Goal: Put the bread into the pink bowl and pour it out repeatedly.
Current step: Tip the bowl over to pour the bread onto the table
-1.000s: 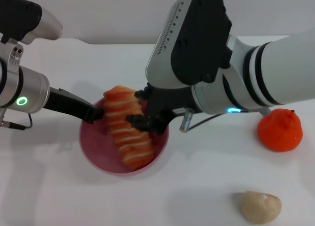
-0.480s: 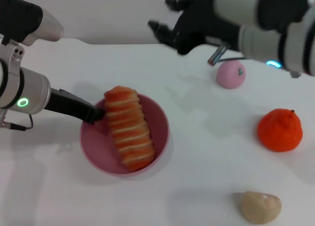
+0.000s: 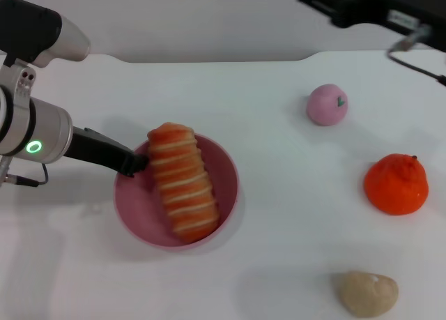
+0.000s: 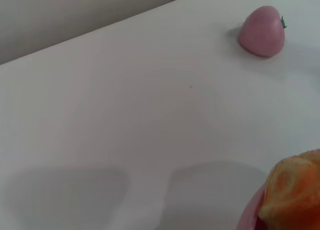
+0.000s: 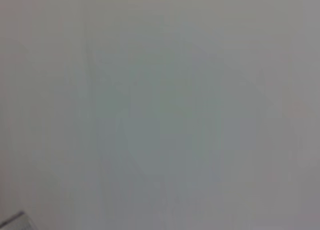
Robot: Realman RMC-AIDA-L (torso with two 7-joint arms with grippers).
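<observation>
Bread [image 3: 182, 182] lying inside pink bowl [image 3: 139, 215], left gripper [image 3: 134, 163] gripping rim

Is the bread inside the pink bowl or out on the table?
Inside. The bread lies slanted in the bowl, one end sticking over the rim, where the left pincer grips the edge.

Head view: bright, even light on the white table [image 3: 279, 215]. Soft, faint shadows sit close under the pink bowl [image 3: 139, 219], the orange fruit [image 3: 396, 184] and the beige lump [image 3: 368, 292]. Mild sheen on the bowl's inner wall. Left wrist view: dimmer, greyish; two broad soft shadow patches on the table beside the bowl's rim [image 4: 248, 216]; bread [image 4: 292, 197] is soft-focused. Right wrist view: featureless grey blur, nothing resolvable.
</observation>
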